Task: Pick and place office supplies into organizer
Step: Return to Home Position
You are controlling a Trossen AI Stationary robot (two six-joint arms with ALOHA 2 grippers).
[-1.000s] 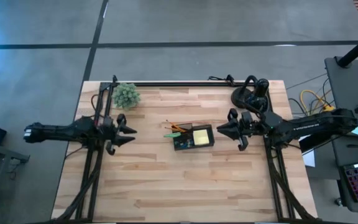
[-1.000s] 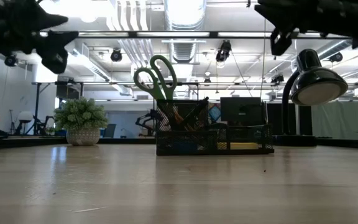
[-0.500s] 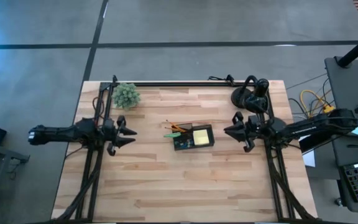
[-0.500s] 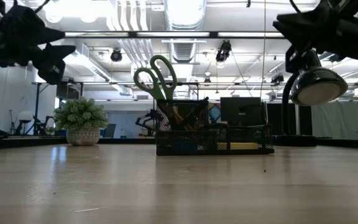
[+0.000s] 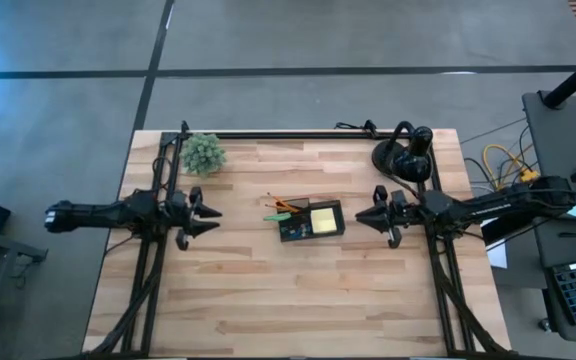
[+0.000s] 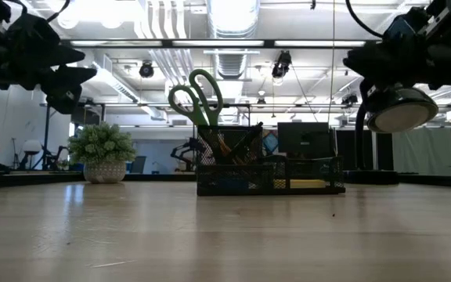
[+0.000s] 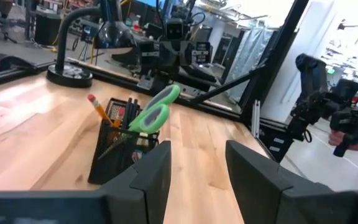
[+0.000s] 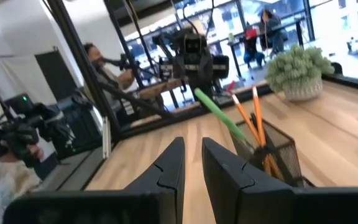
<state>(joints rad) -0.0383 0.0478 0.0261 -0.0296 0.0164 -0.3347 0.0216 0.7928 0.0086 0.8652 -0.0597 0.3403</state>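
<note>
Black mesh organizer sits mid-table with the green-handled scissors, orange pencils and yellow sticky-note pad already inside. Left gripper is open and empty; right gripper is nearly closed, empty too. Looks basically finished, so next is probably just parking both arms.

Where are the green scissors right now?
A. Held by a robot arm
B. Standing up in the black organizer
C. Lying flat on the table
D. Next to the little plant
B: the low view shows the green scissors standing handles-up in the black organizer, apart from the little plant.
</note>
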